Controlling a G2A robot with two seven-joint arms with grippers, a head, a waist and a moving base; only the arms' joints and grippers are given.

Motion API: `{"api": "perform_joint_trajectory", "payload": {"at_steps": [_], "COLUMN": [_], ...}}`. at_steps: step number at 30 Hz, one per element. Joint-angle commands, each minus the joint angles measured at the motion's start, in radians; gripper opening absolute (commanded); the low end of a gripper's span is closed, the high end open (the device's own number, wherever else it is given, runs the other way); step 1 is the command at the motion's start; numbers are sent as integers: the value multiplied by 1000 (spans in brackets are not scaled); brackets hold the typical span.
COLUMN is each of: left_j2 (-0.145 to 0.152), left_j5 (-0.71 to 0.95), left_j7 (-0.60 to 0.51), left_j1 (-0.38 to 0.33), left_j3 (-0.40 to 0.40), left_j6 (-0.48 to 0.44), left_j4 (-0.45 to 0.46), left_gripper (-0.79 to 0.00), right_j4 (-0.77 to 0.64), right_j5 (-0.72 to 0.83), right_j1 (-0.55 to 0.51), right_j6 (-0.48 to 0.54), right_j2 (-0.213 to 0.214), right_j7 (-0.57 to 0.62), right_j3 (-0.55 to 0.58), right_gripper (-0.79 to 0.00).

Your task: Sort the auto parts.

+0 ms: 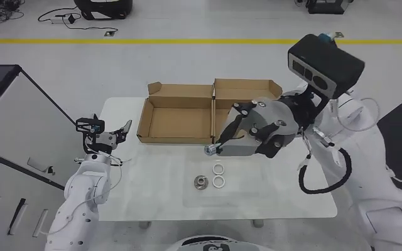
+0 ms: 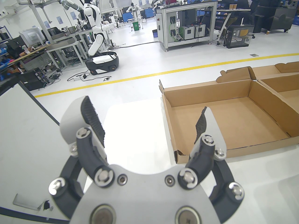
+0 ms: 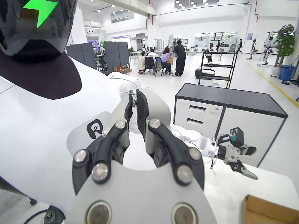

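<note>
My right gripper (image 1: 212, 149) hangs over the table just in front of the two cardboard boxes. It is shut on a small threaded metal bolt (image 3: 133, 97), which sticks out between its black pads (image 3: 143, 108). On the table below lie a metal flanged part (image 1: 200, 182) and two white rings (image 1: 218, 169), (image 1: 218, 182). My left gripper (image 2: 147, 120) is open and holds nothing, near the table's left edge and left of the left box (image 2: 233, 117). The right wrist view also catches it farther off (image 3: 243, 171).
Two open cardboard boxes sit side by side at the back of the white table (image 1: 151, 194), the left box (image 1: 176, 122) and the right box (image 1: 248, 94); the left one holds nothing. A white cabinet with dark edges (image 1: 38, 100) stands left of the table.
</note>
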State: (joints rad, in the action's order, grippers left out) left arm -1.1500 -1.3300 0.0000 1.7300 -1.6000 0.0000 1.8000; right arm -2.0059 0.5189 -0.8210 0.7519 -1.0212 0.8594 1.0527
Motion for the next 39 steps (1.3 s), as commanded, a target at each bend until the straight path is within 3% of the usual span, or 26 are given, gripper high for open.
{"api": "perform_joint_trajectory", "payload": {"at_steps": [1,7,15,39], "left_j2": [0,0,0,0], "left_j5": [0,0,0,0], "left_j7": [0,0,0,0], "left_j1": [0,0,0,0], "left_j3": [0,0,0,0], "left_j6": [0,0,0,0], "left_j4": [0,0,0,0], "left_gripper": [0,0,0,0], "right_j4": [2,11,27,28], "right_j5": [4,40,137,142], "right_j1": [-1,-20,-34,-35], "right_j6": [6,63,217,217], "right_j2": [-3,-11,-32,-33], "right_j7": [-4,-39,-79,-84], "right_j3": [-2,-4,-41,-44], "right_gripper": [-785,-785,-785,-785]}}
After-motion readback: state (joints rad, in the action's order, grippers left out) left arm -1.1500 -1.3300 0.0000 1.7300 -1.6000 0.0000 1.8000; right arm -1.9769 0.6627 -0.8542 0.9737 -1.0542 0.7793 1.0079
